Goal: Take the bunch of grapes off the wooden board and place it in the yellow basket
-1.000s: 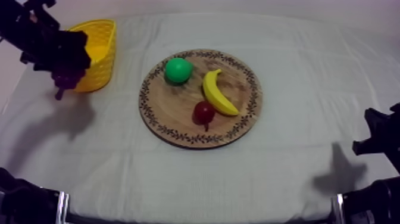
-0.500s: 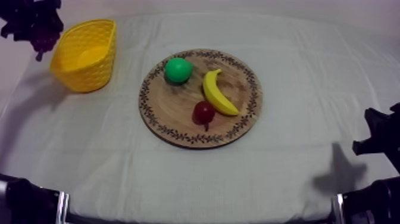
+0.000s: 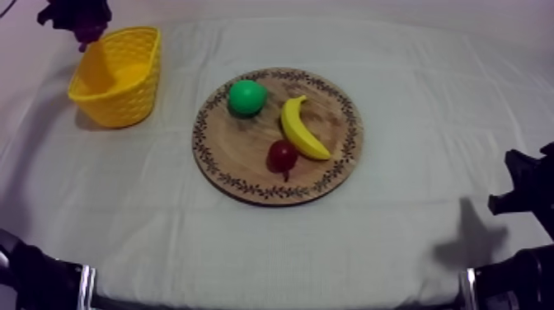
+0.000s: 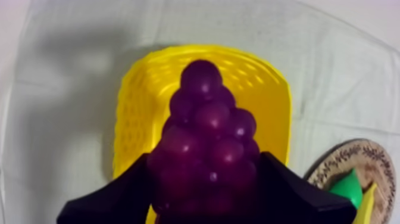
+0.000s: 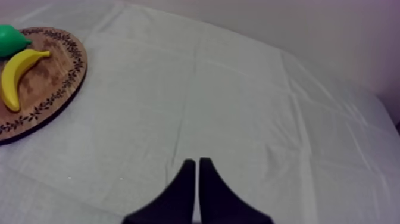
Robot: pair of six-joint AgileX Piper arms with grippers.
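My left gripper is shut on the purple bunch of grapes, which hangs over the open yellow basket. In the top view the left gripper and the grapes hover by the far left end of the basket. The round wooden board lies mid-table. My right gripper is shut on nothing, a narrow wedge over bare cloth, and it hovers well above the table at the right side.
On the board lie a green pear, a banana and a small red fruit. The right wrist view has the board, the banana and the pear off to one side.
My left gripper carried the grapes from in front of the basket's left side up and back, then right, to the basket's far end. The right arm has not moved.
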